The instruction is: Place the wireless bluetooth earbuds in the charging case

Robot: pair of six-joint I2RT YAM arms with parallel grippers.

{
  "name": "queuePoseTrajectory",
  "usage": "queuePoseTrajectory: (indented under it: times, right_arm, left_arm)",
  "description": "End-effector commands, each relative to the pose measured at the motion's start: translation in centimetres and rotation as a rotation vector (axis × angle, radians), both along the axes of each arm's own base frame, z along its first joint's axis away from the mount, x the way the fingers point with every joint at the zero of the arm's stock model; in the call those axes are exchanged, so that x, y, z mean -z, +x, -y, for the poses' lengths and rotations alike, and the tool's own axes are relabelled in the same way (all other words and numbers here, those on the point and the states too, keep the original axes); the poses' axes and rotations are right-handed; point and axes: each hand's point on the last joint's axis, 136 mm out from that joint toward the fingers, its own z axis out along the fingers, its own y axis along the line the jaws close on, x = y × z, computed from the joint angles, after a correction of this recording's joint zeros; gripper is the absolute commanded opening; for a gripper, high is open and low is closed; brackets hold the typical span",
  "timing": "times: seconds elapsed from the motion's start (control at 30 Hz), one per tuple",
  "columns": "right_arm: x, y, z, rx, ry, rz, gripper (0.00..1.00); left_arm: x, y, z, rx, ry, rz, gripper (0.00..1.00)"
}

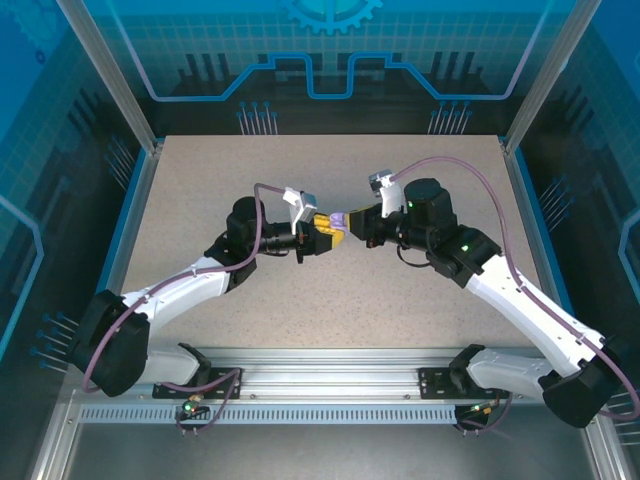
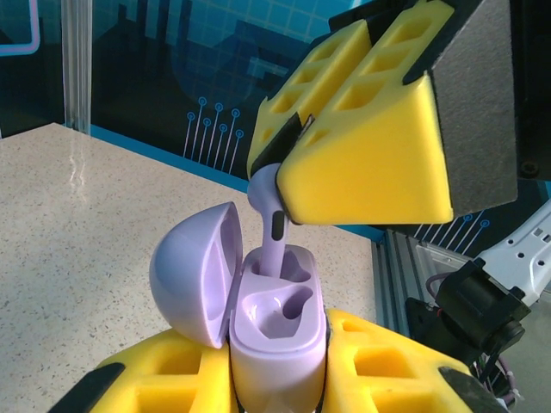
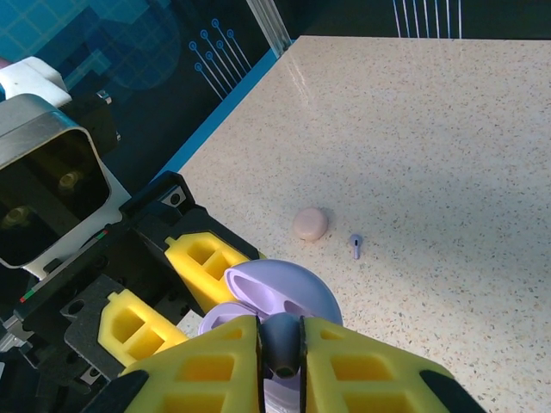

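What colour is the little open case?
Lilac purple; the charging case shows best in the left wrist view.

The tabletop (image 3: 430, 129) lies open around the pink case (image 3: 310, 224) and loose lilac earbud (image 3: 355, 245).

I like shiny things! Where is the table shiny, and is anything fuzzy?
Left wrist view: glare streak on the speckled beige tabletop; the open lilac plastic charging case looks sharp. Right wrist view: glare near the table's left edge. Top view: even light, soft shadows.
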Motion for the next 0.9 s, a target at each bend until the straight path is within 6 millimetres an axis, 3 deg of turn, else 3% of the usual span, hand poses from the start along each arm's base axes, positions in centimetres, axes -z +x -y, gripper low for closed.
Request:
queuePoseTrajectory:
  times: [0.0,0.2,0.57,0.87]
  right_arm:
    - [0.6,-0.9,-1.1,-0.068,-0.006,-0.025,0.16]
    - [0.4,-1.1,-1.1,-0.07,-0.003,-0.032,0.16]
    - [-2.5,-1.7,0.4,-0.018,0.048,0.042,0.15]
    - [-3.1,-1.7,0.6,-0.003,0.088,0.066,0.15]
  left_arm:
    - [-2.4,0.0,0.2,0.006,-0.036,0.065,0.17]
    - [-2.4,-0.1,0.1,0.003,-0.036,0.076,0.16]
    - [-1.4,0.5,-0.2,-0.037,0.02,0.118,0.16]
    - [-1.5,0.2,-0.1,-0.033,0.007,0.222,0.16]
